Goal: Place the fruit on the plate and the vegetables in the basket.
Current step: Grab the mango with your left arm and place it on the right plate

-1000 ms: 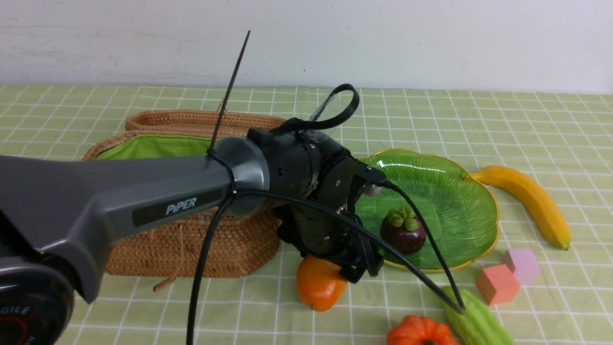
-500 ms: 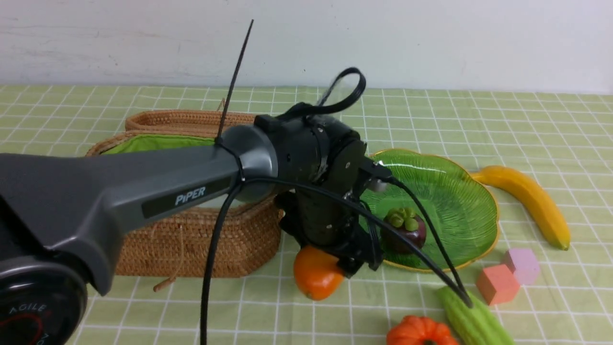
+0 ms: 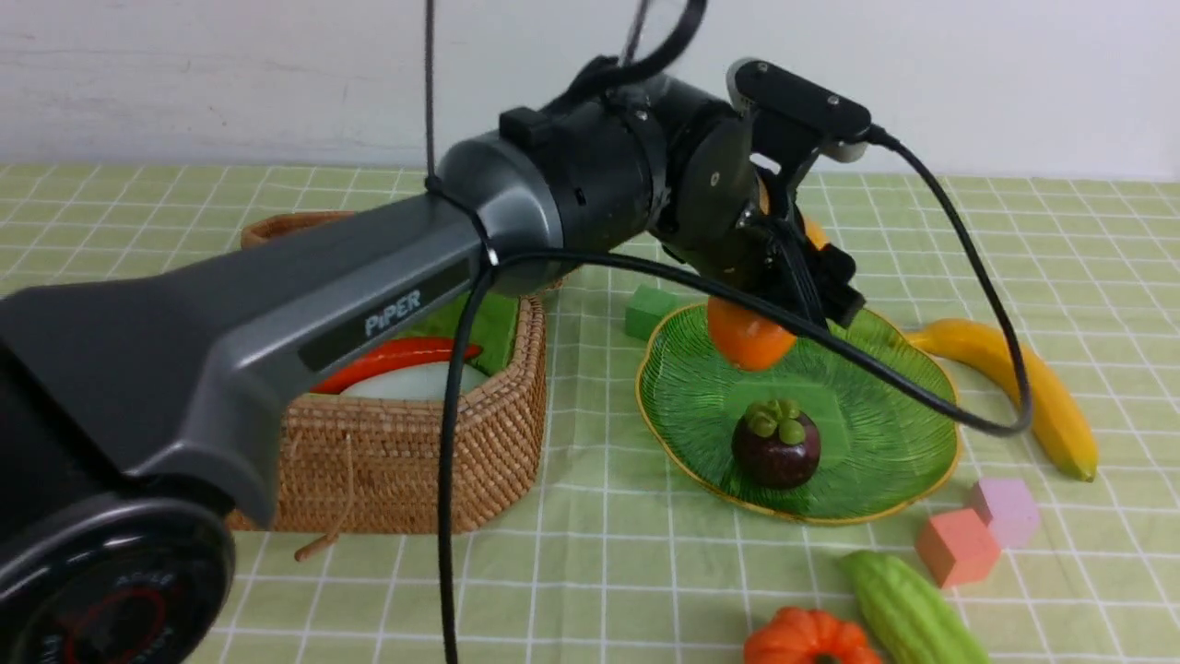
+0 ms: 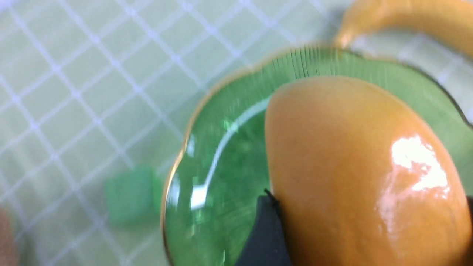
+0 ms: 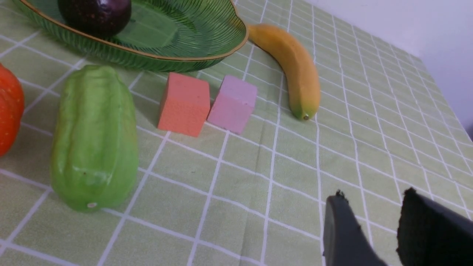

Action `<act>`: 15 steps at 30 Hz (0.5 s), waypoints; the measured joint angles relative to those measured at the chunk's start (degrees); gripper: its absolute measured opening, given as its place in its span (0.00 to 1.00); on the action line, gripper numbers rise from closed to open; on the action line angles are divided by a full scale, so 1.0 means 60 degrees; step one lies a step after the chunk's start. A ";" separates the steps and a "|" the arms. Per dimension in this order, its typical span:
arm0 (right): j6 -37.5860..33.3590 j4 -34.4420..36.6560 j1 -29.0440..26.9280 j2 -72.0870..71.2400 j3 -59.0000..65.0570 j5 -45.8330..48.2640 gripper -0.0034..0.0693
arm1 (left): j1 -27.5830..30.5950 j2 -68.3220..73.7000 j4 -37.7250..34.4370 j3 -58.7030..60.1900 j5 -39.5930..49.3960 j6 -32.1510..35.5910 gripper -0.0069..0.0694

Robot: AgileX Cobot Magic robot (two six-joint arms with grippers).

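Note:
My left gripper [image 3: 774, 304] is open around the orange-yellow mango [image 3: 747, 337] and holds it in the air over the far part of the green glass plate [image 3: 876, 443]. In the left wrist view the mango [image 4: 362, 177] fills the jaws above the plate [image 4: 221, 159]. A purple mangosteen [image 3: 776, 447] sits on the plate. The banana [image 3: 1023, 387] lies on the cloth right of the plate. In the wicker basket [image 3: 415, 461] lie a red chili pepper and a white radish [image 3: 415, 380]. The pumpkin [image 3: 807, 638] and green gourd [image 3: 908, 613] lie near the front. My right gripper [image 5: 374, 192] is open and empty, low over the cloth.
An orange-pink cube [image 3: 957, 546] and a lilac cube [image 3: 1007, 509] sit between the banana and the gourd. A green cube [image 3: 650, 312] lies behind the plate's left edge. The left arm's cable hangs across the plate. A white wall bounds the table at the back.
My left gripper has lifted the mango off the cloth in front of the basket and carried it up and away to above the plate. The basket's inside now shows.

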 joint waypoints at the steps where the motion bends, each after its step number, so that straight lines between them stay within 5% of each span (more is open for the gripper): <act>1: 0.0000 0.0000 0.0000 0.0000 0.0000 0.0000 0.38 | 0.0025 0.0234 0.0009 0.0000 -0.0311 0.0000 0.85; 15: 0.0000 0.0000 0.0000 0.0000 0.0000 0.0000 0.38 | 0.0130 0.1370 0.0432 0.0028 -0.2210 -0.1123 0.85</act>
